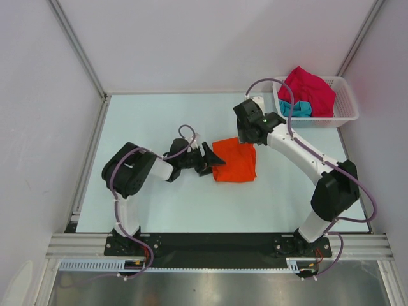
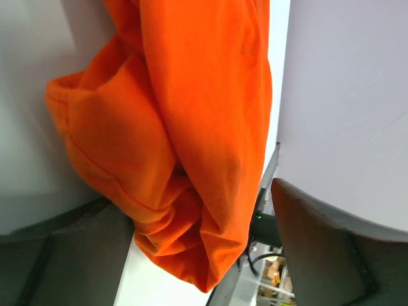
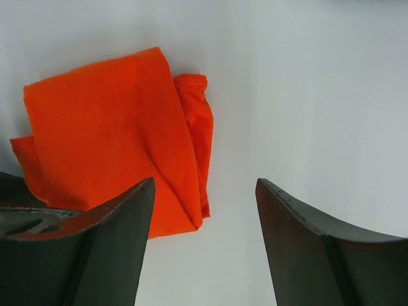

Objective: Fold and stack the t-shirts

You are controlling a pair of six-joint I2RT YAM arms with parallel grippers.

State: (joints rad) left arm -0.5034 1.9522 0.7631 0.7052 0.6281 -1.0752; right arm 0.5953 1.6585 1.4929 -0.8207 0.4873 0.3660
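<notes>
- I am holding my left gripper point(image 2: 201, 197) open. Its two dark fingers point(image 2: 70, 255) are spread wide, and the edge of the orange t-shirt point(image 1: 234, 160) is bunching into the gap between them. As far as I can judge, nothing is being pinched.
- I am hovering my right gripper point(image 3: 205, 185) open too, with mostly bare table point(image 3: 306, 95) showing between its tips. The orange t-shirt is lying just ahead of it, off toward one finger and partly hidden behind that finger.
- From above, the orange t-shirt is sitting as a compact, roughly square packet between my two hands. It is touching my left fingertips and lying just beside my right hand.
- Its folds are looking loose to me. A narrow strip of cloth is poking out along one side in my right wrist view, and my left wrist view is showing thick, rumpled rolls rather than flat layers.
- I am judging this first shirt to be folded, or very nearly so, perhaps needing a last tidy or a slide to its stacking spot.
- Well beyond my right hand, the crimson-pink t-shirt point(image 1: 312, 89) and the teal t-shirt point(image 1: 294, 109) are lying crumpled in the white basket point(image 1: 347, 95). Neither is folded yet.
- No stack is forming so far, since only the orange packet is lying on the table. I am reckoning that about a third of the job is done, with two shirts left to fetch, fold and pile on top.
</notes>
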